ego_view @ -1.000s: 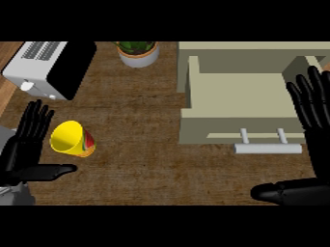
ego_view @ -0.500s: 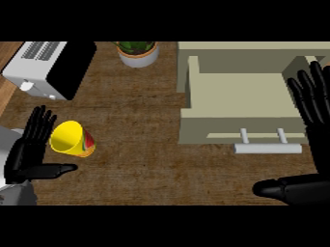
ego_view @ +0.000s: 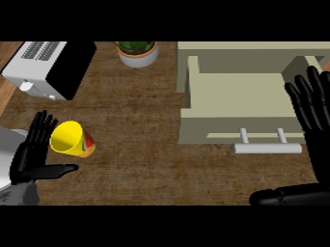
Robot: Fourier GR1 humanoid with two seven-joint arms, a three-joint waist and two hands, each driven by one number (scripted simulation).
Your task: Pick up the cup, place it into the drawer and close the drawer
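**A:** Where is the cup, and what are the hands doing?

**B:** Reading from the left, my left hand [ego_view: 34, 153] is spread flat with the thumb out and holds nothing. The toaster [ego_view: 50, 67] sits at the back, well apart from it. The cup [ego_view: 71, 139] stands upright on the counter [ego_view: 146, 164] just beside that hand's fingers, yellow mouth turned upward. I can't tell whether they touch.

**A:** How will it handle?

**B:** I judge it light, stiff and probably smooth, so a nudge could tip it over. I'd curl fingers and thumb round the wall below the rim rather than pinch the lip.

**A:** Is there room to move?

**B:** Past the potted plant [ego_view: 136, 52] at the back, bare counter runs from the cup to the drawer [ego_view: 232, 91]. The drawer is pulled out, with its handle [ego_view: 268, 147] facing me. Its near wall is an edge I'd have to lift over. My right hand [ego_view: 321, 116] is also spread, fingers straight, above the drawer's right side and holding nothing.
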